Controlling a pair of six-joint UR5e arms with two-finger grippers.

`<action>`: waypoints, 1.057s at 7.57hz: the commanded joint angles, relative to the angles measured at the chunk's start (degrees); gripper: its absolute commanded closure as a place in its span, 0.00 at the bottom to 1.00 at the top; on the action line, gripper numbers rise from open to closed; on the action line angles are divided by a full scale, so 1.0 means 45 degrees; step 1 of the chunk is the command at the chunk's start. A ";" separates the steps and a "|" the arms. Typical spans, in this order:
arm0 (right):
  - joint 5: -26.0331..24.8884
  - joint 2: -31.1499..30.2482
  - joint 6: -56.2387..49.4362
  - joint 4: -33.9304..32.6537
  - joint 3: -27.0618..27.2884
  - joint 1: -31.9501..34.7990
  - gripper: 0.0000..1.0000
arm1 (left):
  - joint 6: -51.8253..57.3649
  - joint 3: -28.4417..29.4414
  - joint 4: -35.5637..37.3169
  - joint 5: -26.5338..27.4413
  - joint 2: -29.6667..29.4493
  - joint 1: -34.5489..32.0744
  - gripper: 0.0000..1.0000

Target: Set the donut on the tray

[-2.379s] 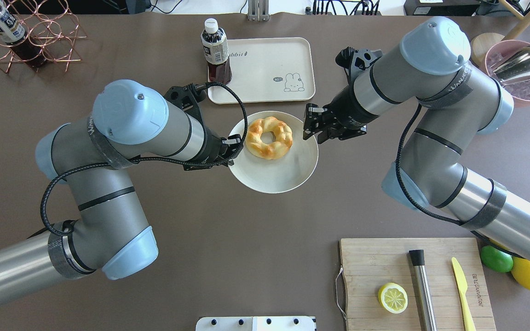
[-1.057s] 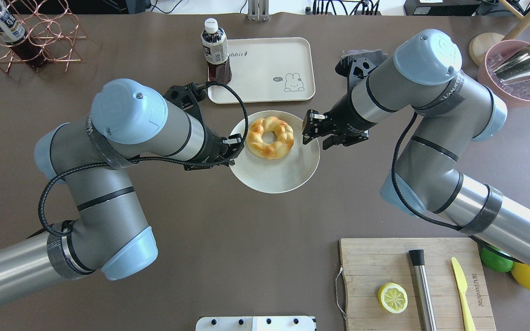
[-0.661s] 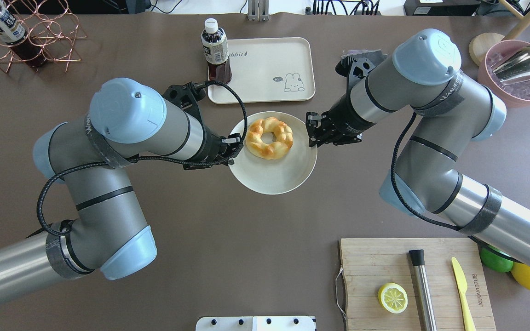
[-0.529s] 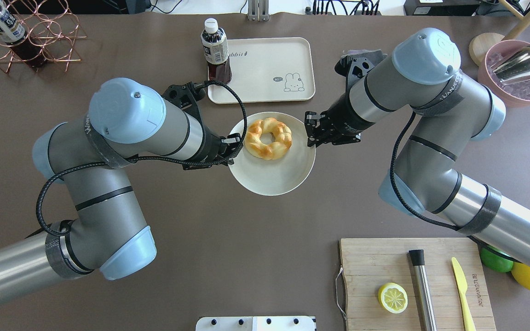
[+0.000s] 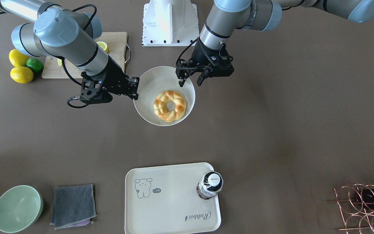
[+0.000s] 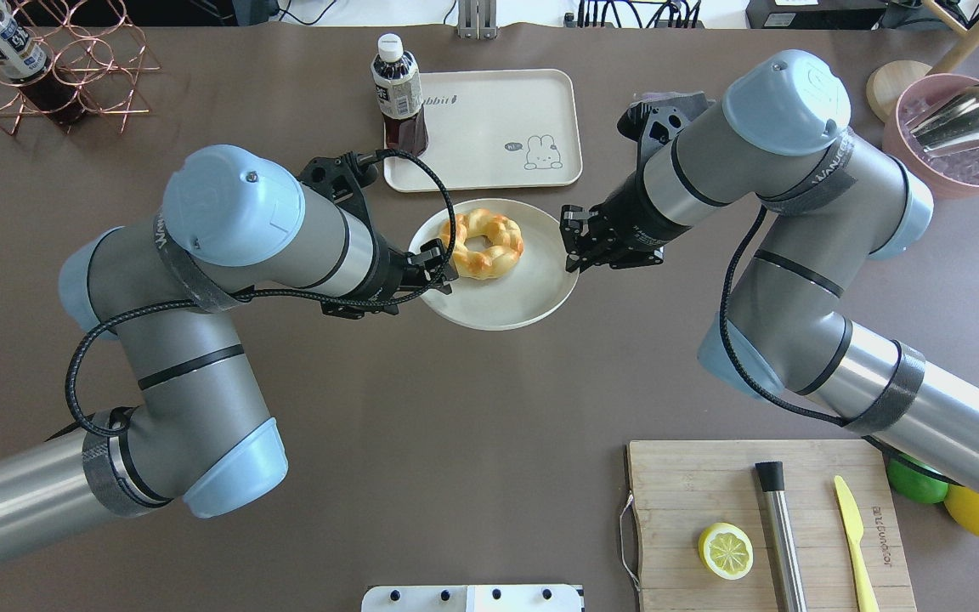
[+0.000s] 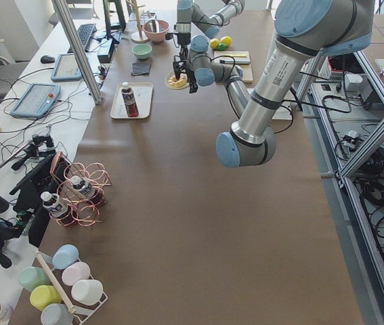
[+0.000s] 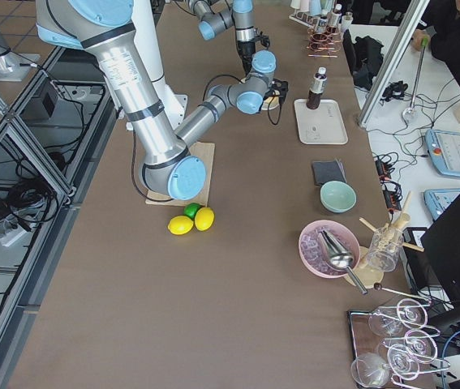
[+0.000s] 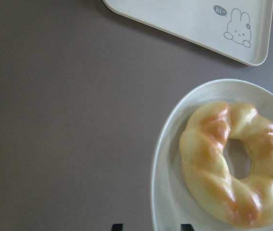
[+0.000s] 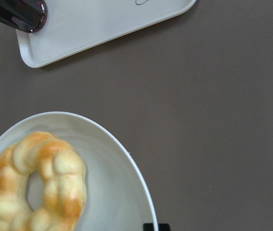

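The golden twisted donut (image 6: 481, 245) lies in a white round bowl (image 6: 515, 297), which tips toward the cream bear tray (image 6: 498, 110) just beyond it. My right gripper (image 6: 572, 246) is shut on the bowl's right rim; in the right wrist view (image 10: 156, 226) its tips pinch the rim beside the donut (image 10: 37, 183). My left gripper (image 6: 443, 268) is at the left rim. In the left wrist view its fingertips (image 9: 187, 227) stand wide apart, one inside and one outside the rim. The front view shows the same spread for the left gripper (image 5: 190, 82).
A dark drink bottle (image 6: 398, 93) stands on the tray's left corner. A cutting board (image 6: 821, 476) with a lemon half and knife is at the near right. A copper rack (image 6: 56, 68) and a pink bowl (image 6: 965, 127) sit at the far corners. A green bowl (image 5: 17, 208) and a grey cloth (image 5: 73, 205) lie beside the tray.
My right gripper moved in and closed on the bowl's rim. In the last half second the bowl and donut shifted toward the tray and tipped. My left gripper opened.
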 commanded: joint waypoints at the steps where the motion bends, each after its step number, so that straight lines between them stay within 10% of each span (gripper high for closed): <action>1: -0.0160 -0.0107 0.0025 0.0021 -0.0038 0.0000 1.00 | 0.0000 -0.0018 -0.0030 -0.0043 -0.0025 -0.0112 0.02; 8: -0.1916 -0.0674 0.0219 0.0040 -0.0524 0.0486 1.00 | 0.0195 -0.0174 -0.0049 -0.0295 0.0324 -0.0891 0.02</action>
